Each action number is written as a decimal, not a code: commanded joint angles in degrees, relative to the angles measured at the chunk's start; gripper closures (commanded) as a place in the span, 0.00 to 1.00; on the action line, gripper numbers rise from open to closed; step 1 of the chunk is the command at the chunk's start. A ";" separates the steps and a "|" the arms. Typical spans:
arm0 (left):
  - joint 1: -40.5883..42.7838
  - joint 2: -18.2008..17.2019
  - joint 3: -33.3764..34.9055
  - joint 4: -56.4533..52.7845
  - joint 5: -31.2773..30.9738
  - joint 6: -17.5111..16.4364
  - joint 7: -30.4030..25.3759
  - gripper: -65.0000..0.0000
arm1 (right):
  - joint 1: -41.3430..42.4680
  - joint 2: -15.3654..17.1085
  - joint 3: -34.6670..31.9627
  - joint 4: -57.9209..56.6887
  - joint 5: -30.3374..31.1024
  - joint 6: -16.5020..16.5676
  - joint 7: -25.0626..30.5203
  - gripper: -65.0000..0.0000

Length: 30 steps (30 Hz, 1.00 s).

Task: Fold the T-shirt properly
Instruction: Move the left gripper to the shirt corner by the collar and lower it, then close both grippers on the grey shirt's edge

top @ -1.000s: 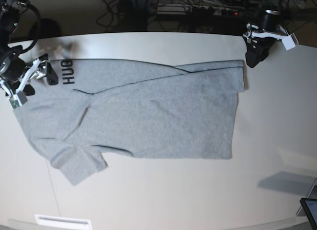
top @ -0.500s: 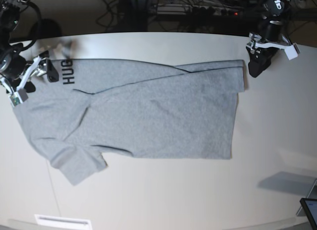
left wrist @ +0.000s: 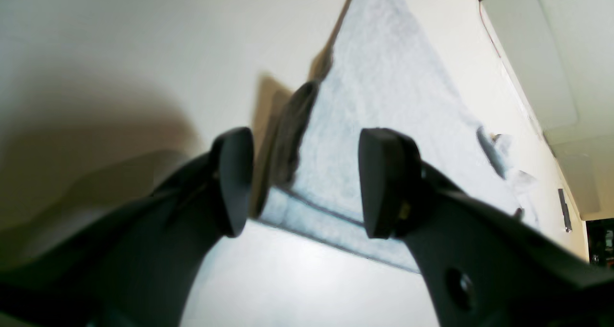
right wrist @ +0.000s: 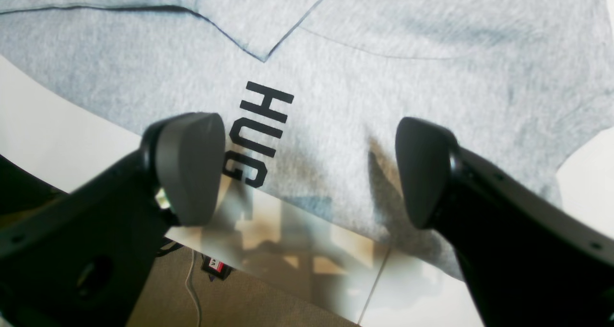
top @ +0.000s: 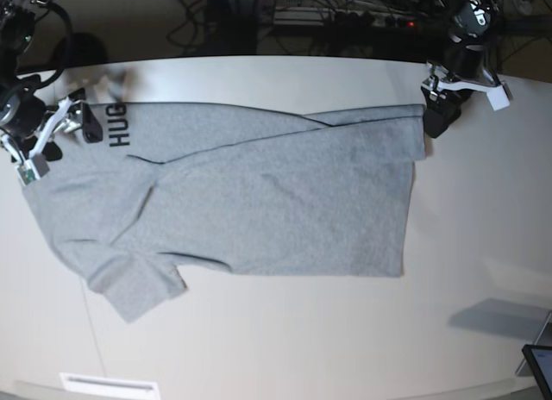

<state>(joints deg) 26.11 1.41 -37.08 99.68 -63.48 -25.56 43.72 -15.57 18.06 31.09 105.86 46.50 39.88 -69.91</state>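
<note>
T-shirt (top: 259,189): grey, lying flat on the pale surface (top: 285,331), partly folded, one sleeve poking out at the near-left corner. Black lettering (right wrist: 261,133) shows at its left end.
Right tool (right wrist: 307,169): released, jaws spread wide, hovering over the lettered edge, grasping nothing.
Left tool (left wrist: 304,183): jaws parted, nothing between them, at the shirt's far-right corner.

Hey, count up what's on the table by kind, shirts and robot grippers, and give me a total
T-shirt: 1
Grippers: 2, the left gripper and the right gripper
Total: 3
</note>
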 commanded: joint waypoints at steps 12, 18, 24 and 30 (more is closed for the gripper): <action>-1.27 -0.57 5.39 0.67 -1.00 -0.68 -1.04 0.48 | 0.41 0.88 0.25 0.64 1.02 0.12 1.12 0.21; -1.01 -0.49 5.56 0.67 -1.26 -0.50 -1.31 0.48 | 0.41 0.88 0.34 0.55 1.02 0.12 1.12 0.21; 0.13 -0.49 5.21 1.29 -1.26 -0.50 -1.40 0.48 | 0.41 0.88 0.34 0.55 1.02 0.12 1.21 0.21; 0.22 -0.49 0.99 2.61 -0.91 -0.50 -1.13 0.48 | 0.41 0.88 0.34 0.55 1.02 0.12 1.21 0.21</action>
<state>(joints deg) 26.06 1.30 -35.92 101.21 -63.35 -25.54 43.40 -15.57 18.04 31.09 105.84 46.48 39.88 -69.91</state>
